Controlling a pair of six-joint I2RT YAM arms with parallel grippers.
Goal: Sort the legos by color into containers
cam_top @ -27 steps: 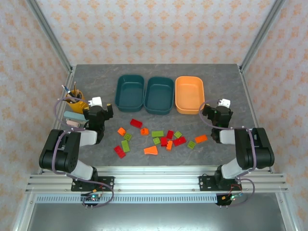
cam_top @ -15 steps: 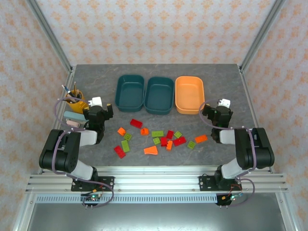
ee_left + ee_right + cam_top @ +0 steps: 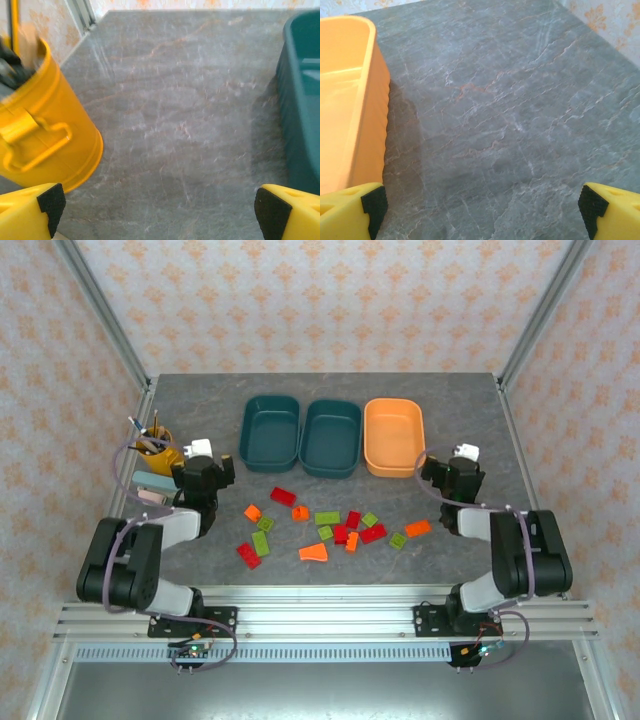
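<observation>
Red, orange and light green legos (image 3: 327, 518) scattered near three empty trays (image 3: 331, 437) in a row (two teal, one orange)

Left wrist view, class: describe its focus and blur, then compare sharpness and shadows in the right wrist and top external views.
Left wrist: the yellow cup looks soft and smeared, the teal tray blurry, the table sharper. Right wrist: table veins crisp; the orange tray throws a soft shadow beside it. Top external: even light, legos sharp, shadows faint.
</observation>
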